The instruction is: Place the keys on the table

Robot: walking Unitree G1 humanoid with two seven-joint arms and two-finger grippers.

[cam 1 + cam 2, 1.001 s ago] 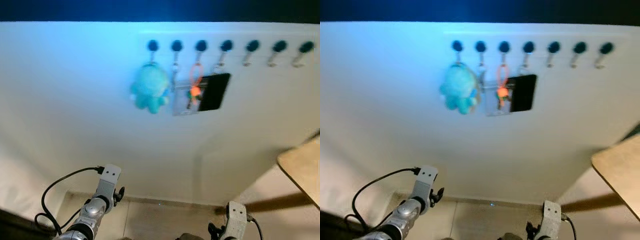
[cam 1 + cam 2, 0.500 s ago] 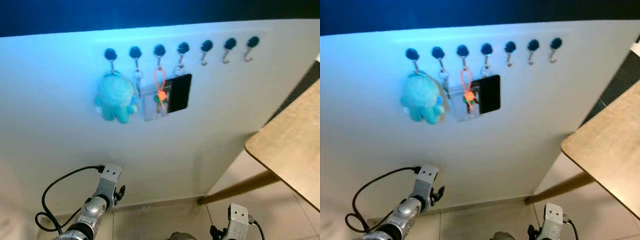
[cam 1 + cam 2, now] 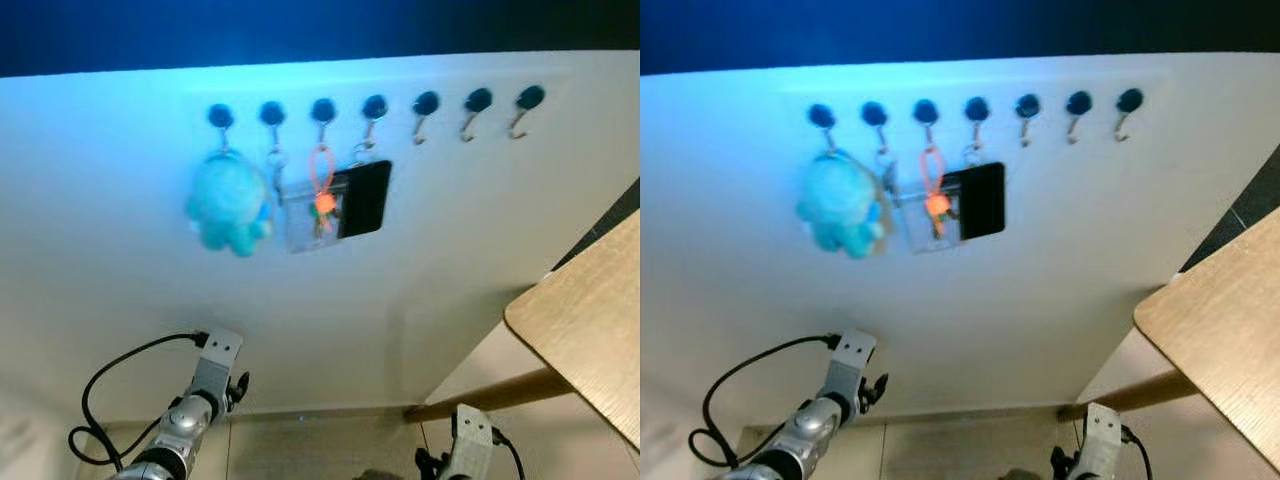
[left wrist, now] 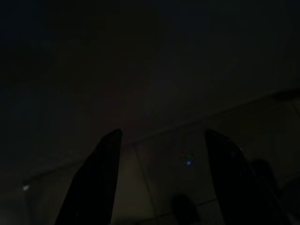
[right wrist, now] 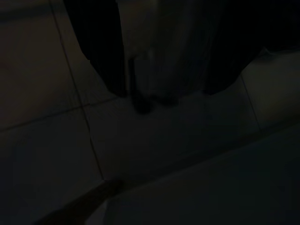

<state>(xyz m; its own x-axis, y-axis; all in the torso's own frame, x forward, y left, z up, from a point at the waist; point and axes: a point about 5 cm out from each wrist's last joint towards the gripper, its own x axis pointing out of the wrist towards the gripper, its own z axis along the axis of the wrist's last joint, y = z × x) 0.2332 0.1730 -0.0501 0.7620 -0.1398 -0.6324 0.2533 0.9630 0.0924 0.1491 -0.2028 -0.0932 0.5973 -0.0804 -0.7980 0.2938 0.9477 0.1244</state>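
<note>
The keys (image 3: 321, 198) hang on an orange loop from a hook in a row of black wall hooks (image 3: 374, 106). Beside them hang a teal plush toy (image 3: 230, 206), a clear card holder (image 3: 302, 218) and a black card (image 3: 365, 197). The wooden table (image 3: 590, 325) stands at the right. Both arms hang low by the floor, far below the keys: the left arm (image 3: 205, 385) and the right arm (image 3: 468, 450). In the dark wrist views my left gripper (image 4: 161, 140) and right gripper (image 5: 166, 89) are open over floor tiles, with nothing between the fingers.
The white wall panel (image 3: 450, 260) with the hooks faces me, with a dark band above it. The three rightmost hooks (image 3: 477, 100) are bare. A table leg (image 3: 480, 395) slants down to the tiled floor (image 3: 320, 450). A black cable (image 3: 110, 385) loops off the left arm.
The whole picture has shifted as the camera moved: hooks and hanging things sit slightly lower. Both arms hang as before.
</note>
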